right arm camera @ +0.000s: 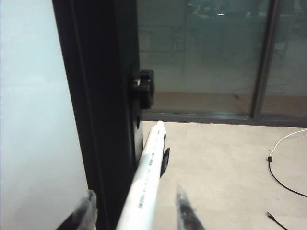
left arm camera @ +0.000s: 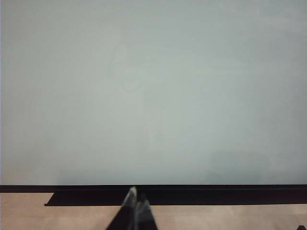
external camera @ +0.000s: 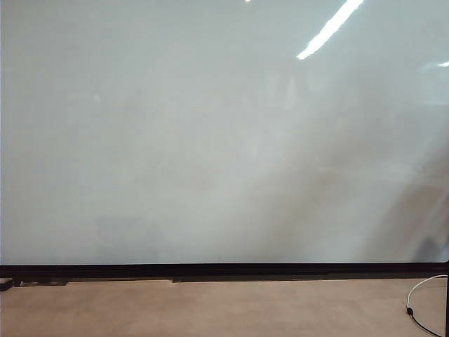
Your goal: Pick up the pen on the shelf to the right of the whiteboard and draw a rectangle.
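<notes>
pen (right arm camera: 144,184) lies lengthwise between the part-open fingers of the right gripper (right arm camera: 134,211), not clamped, just beside the black side frame (right arm camera: 98,96) of the whiteboard (external camera: 210,140). Board surface blank. Left gripper (left arm camera: 135,201) low before the board's bottom edge, tips together, closed on nothing. Cable (external camera: 421,298) on floor at right

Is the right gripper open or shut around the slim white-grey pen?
Open: the right gripper has its fingers spread either side of the pen, gaps visible.
</notes>
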